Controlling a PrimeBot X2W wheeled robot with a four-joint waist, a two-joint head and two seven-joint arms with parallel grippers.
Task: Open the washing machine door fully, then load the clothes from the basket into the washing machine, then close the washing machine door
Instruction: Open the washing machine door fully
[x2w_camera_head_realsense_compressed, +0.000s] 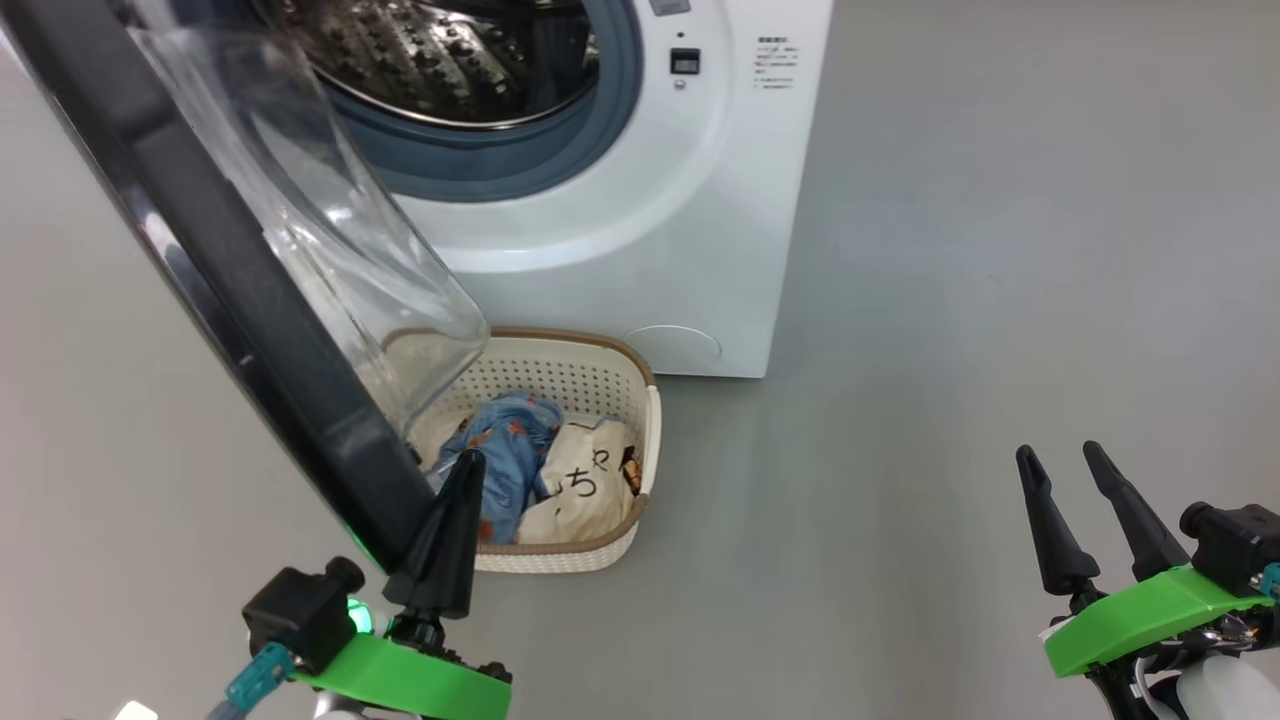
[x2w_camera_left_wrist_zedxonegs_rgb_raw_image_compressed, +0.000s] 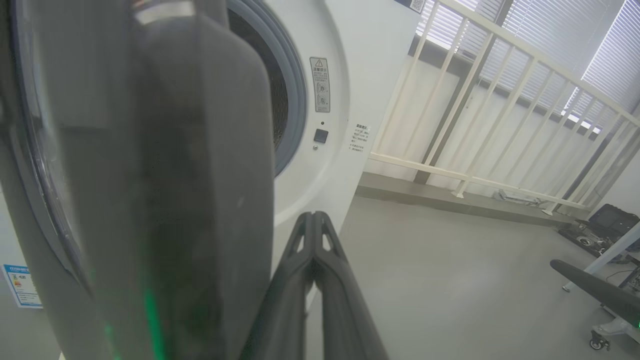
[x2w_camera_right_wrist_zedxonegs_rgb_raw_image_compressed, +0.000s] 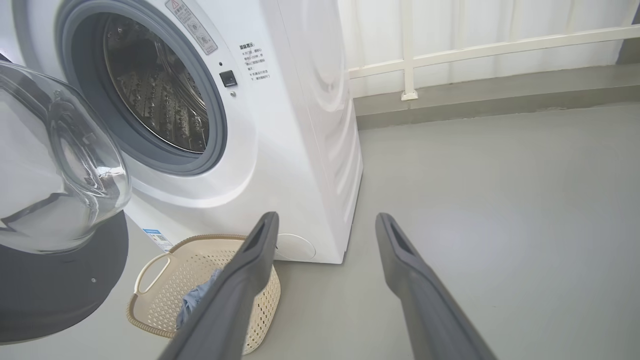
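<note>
Judging by its thick glass bowl and wide glossy rim, the washing machine door (x2w_camera_head_realsense_compressed: 250, 300), standing open just left of the clenched, empty left claw (x2w_camera_head_realsense_compressed: 468, 462), is stiff, fairly heavy and slippery, better pushed at its free edge than pinched. Just beyond that claw's tips the clothes (x2w_camera_head_realsense_compressed: 505, 450) lie limp and light in the basket (x2w_camera_head_realsense_compressed: 655, 430), easiest taken by a bunched fold. Well off to its right the released right claw (x2w_camera_head_realsense_compressed: 1058, 450) hovers over smooth grey floor (x2w_camera_head_realsense_compressed: 950, 350), the washing machine (x2w_camera_head_realsense_compressed: 700, 250) ahead and a white railing (x2w_camera_right_wrist_zedxonegs_rgb_raw_image_compressed: 407, 50) beyond.
</note>
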